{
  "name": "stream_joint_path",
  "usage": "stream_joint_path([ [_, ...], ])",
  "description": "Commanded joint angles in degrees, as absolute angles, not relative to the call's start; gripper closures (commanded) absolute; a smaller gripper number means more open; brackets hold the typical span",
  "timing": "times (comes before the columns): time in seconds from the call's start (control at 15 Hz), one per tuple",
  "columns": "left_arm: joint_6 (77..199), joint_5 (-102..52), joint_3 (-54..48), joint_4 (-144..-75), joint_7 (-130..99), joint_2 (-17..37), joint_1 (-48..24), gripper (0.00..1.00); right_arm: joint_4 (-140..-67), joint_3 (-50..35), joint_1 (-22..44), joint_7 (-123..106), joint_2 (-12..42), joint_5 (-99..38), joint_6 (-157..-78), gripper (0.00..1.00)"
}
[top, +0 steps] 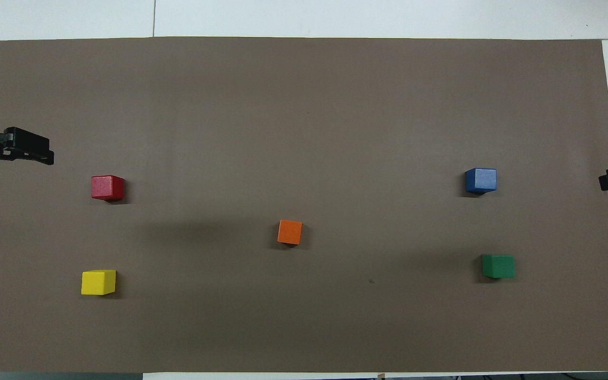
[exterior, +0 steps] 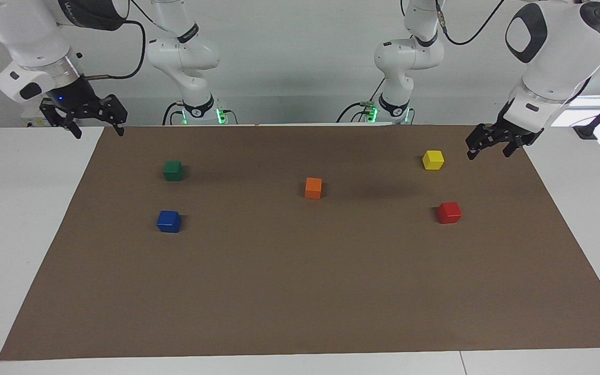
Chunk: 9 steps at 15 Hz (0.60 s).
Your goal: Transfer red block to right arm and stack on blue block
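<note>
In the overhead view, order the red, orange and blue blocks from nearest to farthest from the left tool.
From the left tool, open at the left arm's end:
1. red block, same end.
2. orange block, mid-table.
3. blue block, right arm's end.

Red block (exterior: 449, 212) nr left-arm end of worktop (exterior: 19, 234); blue block (exterior: 169, 221) nr right-arm end; orange block (exterior: 313, 187) btwn.

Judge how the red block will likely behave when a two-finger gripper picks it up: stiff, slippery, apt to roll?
The red block looks like a rigid painted cube, so it probably won't deform. Its flat parallel sides should suit a two-finger pinch, though the smooth paint might slip a little. Resting flat on the brown mat, it would likely slide rather than roll if nudged.
</note>
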<state>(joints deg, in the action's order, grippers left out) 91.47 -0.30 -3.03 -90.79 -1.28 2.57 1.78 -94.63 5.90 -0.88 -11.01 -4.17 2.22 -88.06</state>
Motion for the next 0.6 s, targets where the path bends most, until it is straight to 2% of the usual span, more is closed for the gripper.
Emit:
stream_joint_path([
  [0.0,90.0,-0.88,-2.46,-89.03,-1.67,3.43,1.14,0.0,-95.19,5.45,-1.67,-10.9,-4.83,2.55,-88.42,0.0],
  [0.53,95.17,-0.79,0.44,-91.76,-0.97,3.07,1.49,0.0,-95.19,5.54,-1.76,-10.9,-4.83,2.55,-88.42,0.0],
])
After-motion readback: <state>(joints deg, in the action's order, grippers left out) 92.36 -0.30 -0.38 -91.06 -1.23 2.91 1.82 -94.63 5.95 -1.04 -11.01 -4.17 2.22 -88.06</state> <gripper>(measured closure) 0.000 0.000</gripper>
